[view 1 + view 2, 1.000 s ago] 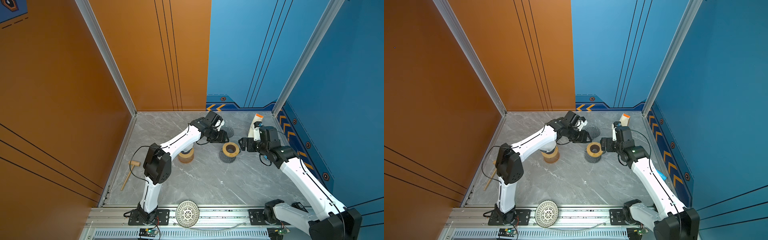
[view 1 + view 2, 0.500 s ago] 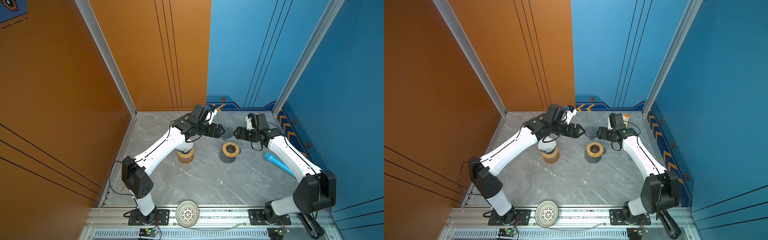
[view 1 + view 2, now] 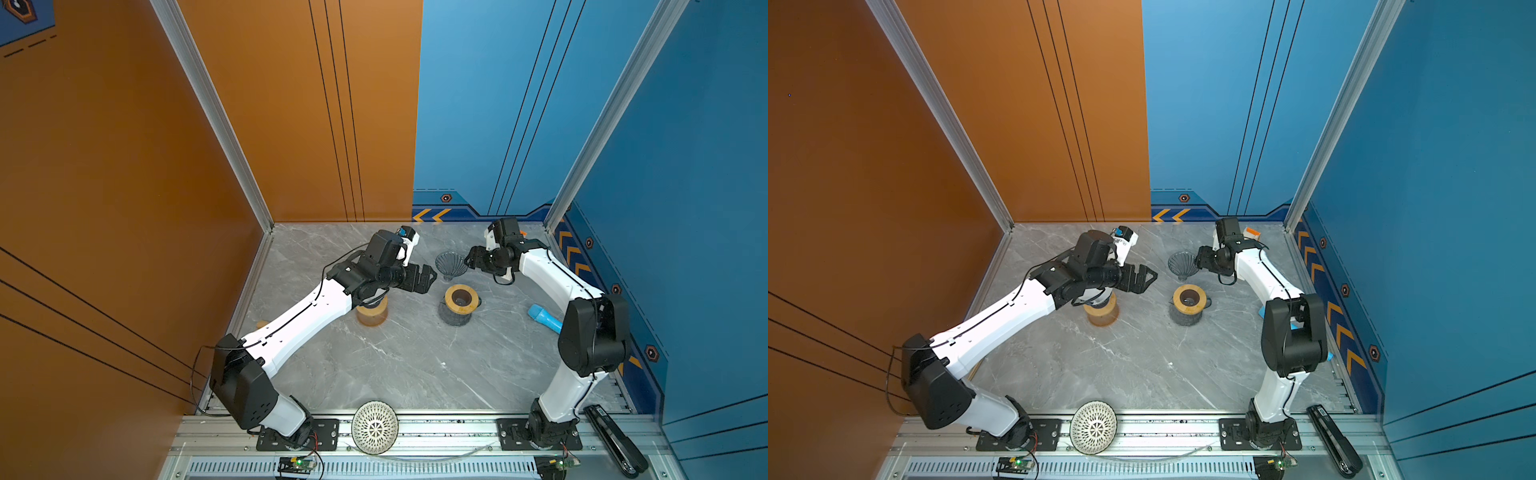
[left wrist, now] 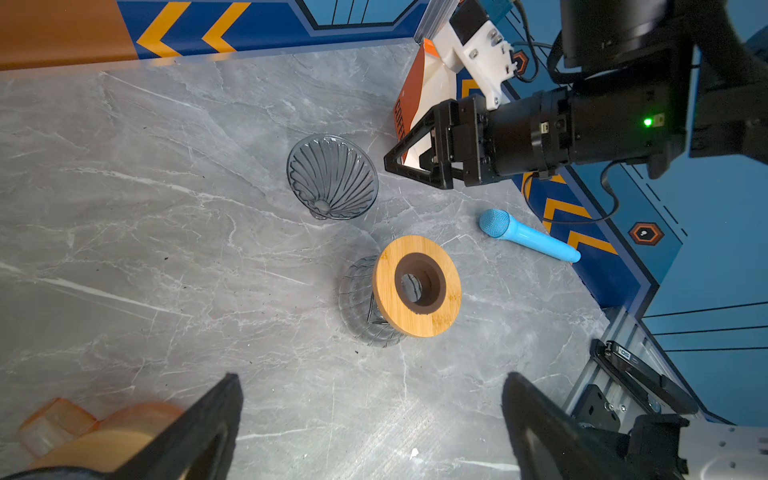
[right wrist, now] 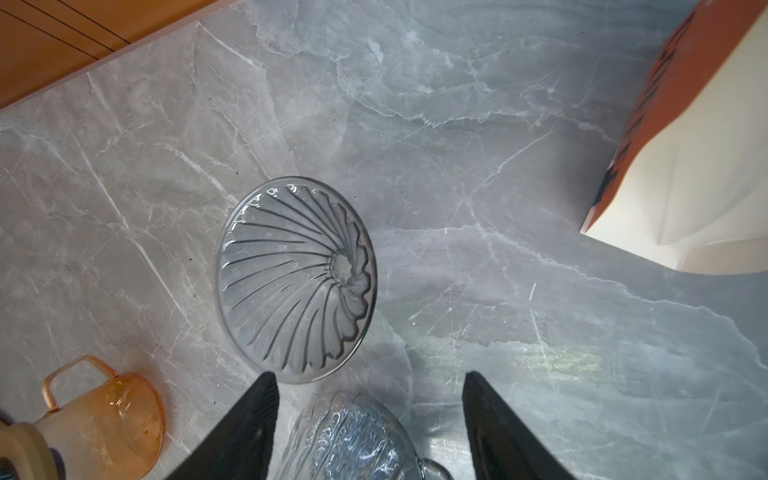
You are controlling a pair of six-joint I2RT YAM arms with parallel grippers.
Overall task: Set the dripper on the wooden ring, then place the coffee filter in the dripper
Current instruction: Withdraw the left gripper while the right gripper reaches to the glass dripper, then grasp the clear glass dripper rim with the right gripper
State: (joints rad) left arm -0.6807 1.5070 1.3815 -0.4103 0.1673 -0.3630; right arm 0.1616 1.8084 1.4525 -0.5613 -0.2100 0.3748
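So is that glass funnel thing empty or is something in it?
Empty. The dripper shows only bare ribbed glass inside, nothing sitting in it.

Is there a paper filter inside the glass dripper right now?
No, the glass dripper is empty, its ribbed inside bare down to the hole.

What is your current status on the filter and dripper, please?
Left tool open, empty. Right tool open, beside dripper. No filter in dripper yet. Lidded carafe close by, not blocking.
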